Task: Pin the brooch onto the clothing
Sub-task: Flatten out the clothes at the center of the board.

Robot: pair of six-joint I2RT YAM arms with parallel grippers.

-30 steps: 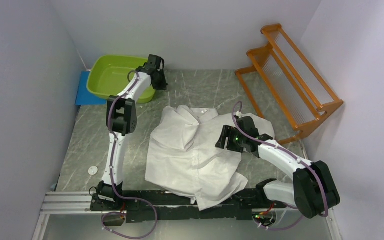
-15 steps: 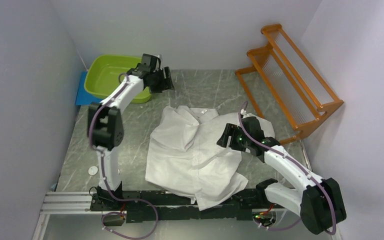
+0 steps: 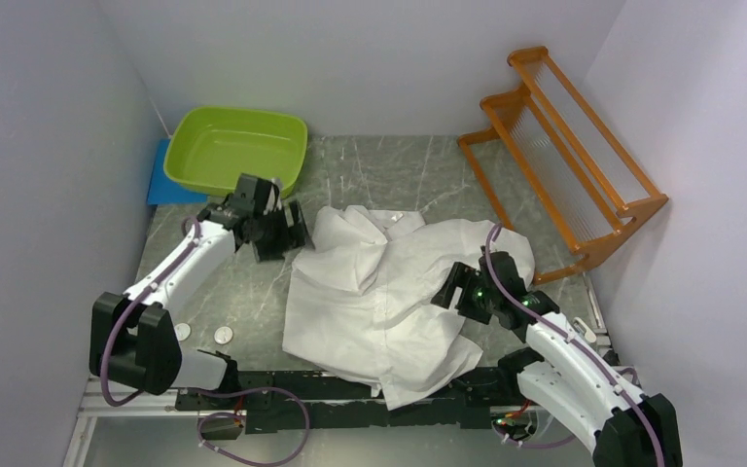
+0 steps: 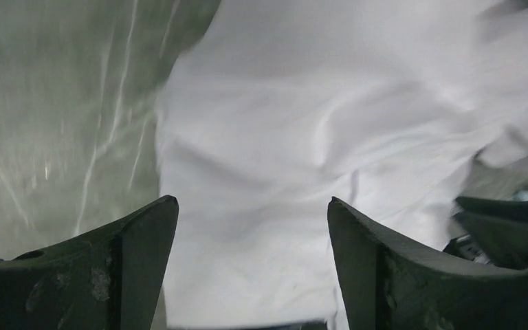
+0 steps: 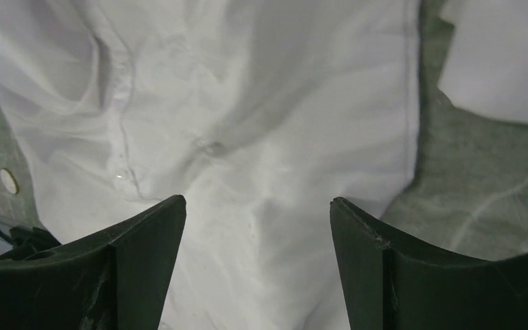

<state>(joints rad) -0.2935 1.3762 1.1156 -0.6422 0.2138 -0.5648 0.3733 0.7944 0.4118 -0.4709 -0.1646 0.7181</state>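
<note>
L gripper (image 3: pixel 295 236) hangs at the left edge of the shirt (image 3: pixel 374 292), jaws spread wide, nothing in them. Shirt lies crumpled mid-table (image 3: pixel 389 170). R gripper (image 3: pixel 450 290) sits over its right side, also gaping, empty.

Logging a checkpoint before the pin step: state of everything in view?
Shirt: crumpled on table, no brooch seen on it.
Left jaws: open, empty, at shirt's left edge.
Right jaws: open, empty, over shirt.
Two white discs: loose on table, untouched.
Green basin: upright, empty.
Orange rack: standing, empty.
</note>
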